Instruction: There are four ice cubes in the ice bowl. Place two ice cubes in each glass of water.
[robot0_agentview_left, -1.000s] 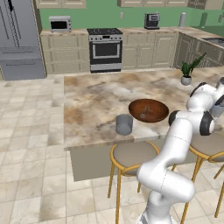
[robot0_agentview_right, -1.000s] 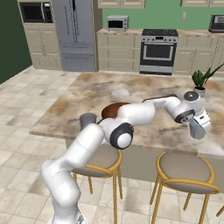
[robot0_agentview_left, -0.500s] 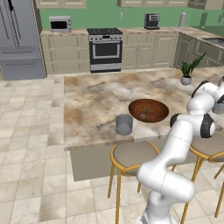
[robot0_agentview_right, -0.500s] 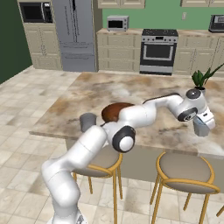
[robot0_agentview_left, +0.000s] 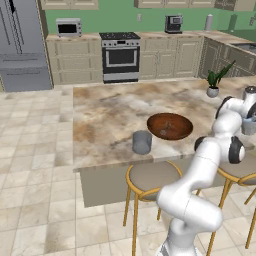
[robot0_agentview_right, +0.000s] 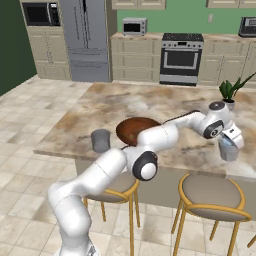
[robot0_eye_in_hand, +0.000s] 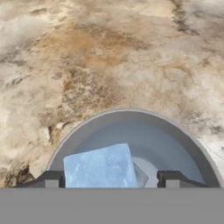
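In the hand view a pale blue ice cube (robot0_eye_in_hand: 99, 166) sits over the grey-blue glass of water (robot0_eye_in_hand: 109, 131), and a second pale cube edge shows beneath it. My gripper (robot0_eye_in_hand: 111, 179) hangs right above this glass with its jaws open. The cube is near the left fingertip (robot0_eye_in_hand: 51, 178) and clear of the right one. This glass (robot0_agentview_right: 228, 151) stands at the island's right end under the hand (robot0_agentview_right: 232, 138). The other glass (robot0_agentview_left: 142, 142) (robot0_agentview_right: 100, 140) stands near the front edge, left of the brown ice bowl (robot0_agentview_left: 170, 135) (robot0_agentview_right: 127, 131).
A potted plant (robot0_agentview_left: 213, 91) (robot0_agentview_right: 229, 104) stands behind the right glass on the marble island (robot0_agentview_left: 105, 115). Round stools (robot0_agentview_right: 212, 192) line the island's near side. Stove, fridge and cabinets run along the far wall.
The hand has drifted slightly to the right over the right glass. The bowl and the other glass have not moved.
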